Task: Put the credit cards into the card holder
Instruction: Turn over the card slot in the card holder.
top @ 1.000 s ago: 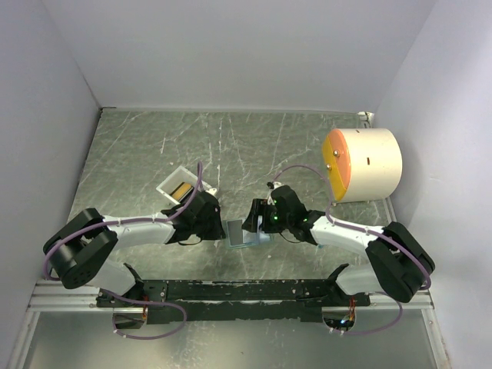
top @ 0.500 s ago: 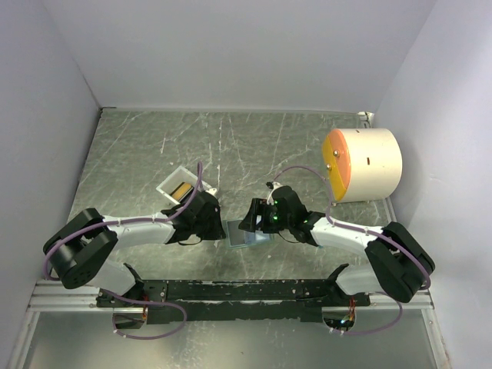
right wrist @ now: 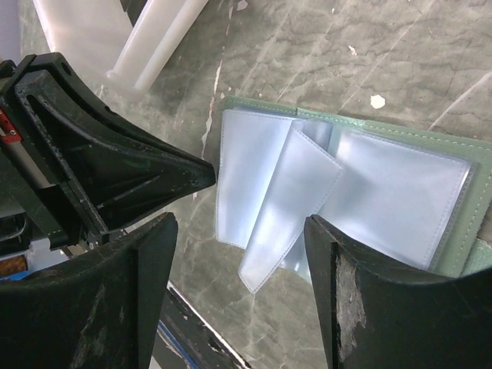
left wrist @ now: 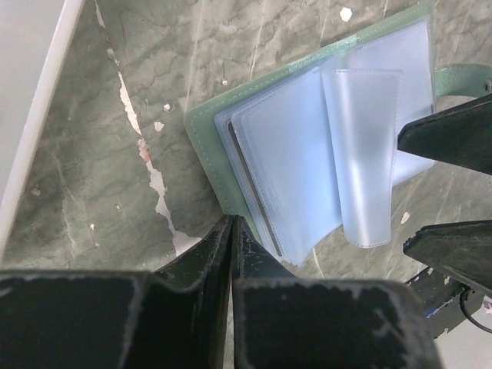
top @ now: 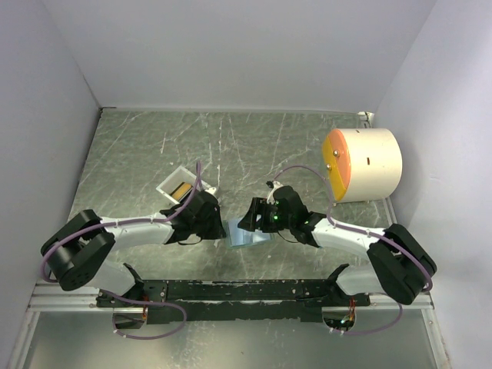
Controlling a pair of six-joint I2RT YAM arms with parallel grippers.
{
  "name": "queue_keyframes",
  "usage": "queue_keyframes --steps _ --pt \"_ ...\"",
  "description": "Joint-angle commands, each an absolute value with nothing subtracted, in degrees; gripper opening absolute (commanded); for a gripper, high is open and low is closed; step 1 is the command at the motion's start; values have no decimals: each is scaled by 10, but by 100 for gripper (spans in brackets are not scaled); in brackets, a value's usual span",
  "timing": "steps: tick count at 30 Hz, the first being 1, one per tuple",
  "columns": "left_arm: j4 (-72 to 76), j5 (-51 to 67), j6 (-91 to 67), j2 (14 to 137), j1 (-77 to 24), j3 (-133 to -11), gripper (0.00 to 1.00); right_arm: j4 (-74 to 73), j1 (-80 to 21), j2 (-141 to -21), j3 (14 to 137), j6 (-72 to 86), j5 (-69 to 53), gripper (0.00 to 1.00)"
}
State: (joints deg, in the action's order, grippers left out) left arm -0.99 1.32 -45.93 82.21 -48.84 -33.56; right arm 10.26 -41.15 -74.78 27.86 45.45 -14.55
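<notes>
The card holder [top: 244, 236] lies open on the table between both grippers, pale green outside [left wrist: 206, 138], with light blue pocket leaves [right wrist: 384, 192] fanned up. A thin dark credit card edge [left wrist: 247, 175] shows inside one pocket. A yellow-orange credit card [top: 181, 190] lies in the white tray. My left gripper [left wrist: 231, 221] [top: 223, 227] is shut, its tips touching the holder's left edge. My right gripper [right wrist: 242, 265] [top: 247, 221] stands open over the leaves, and one loose leaf [right wrist: 288, 204] hangs between its fingers [right wrist: 150, 296] without touching them.
The shallow white tray [top: 171, 182] sits behind the left gripper; its wall shows in both wrist views [left wrist: 31, 92] [right wrist: 157, 34]. A large cream cylinder with an orange face [top: 363, 164] stands at the right. The arms' base rail [top: 231, 290] runs along the near edge.
The right gripper has edged slightly left over the card holder, and more light blue leaf now shows in the top view. The left gripper has stayed shut in place.
</notes>
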Motion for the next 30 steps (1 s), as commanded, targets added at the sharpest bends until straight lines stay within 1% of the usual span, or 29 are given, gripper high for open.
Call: queue_keyframes --steps 1,7,15,19,24,26,28,30 --pt "4 21 -465 809 -486 -338 14 100 -412 -743 277 450 -131 67" --pt "0 20 -468 802 -486 -340 14 71 -412 -743 282 444 -107 64" --pt "-17 10 -473 770 -487 -345 17 -73 -412 -721 327 404 0 63" --pt "-35 0 -467 756 -486 -359 21 -124 -413 -703 345 390 46 63" --pt "-82 -28 -439 743 -486 -394 27 -154 -413 -685 368 375 67 62" --pt "-107 -47 -425 740 -486 -413 30 -133 -413 -671 366 370 37 61" --pt "-137 -64 -410 737 -484 -432 36 -88 -413 -656 348 371 -6 58" --pt "-160 -78 -392 735 -479 -451 43 -47 -413 -654 331 380 -41 52"
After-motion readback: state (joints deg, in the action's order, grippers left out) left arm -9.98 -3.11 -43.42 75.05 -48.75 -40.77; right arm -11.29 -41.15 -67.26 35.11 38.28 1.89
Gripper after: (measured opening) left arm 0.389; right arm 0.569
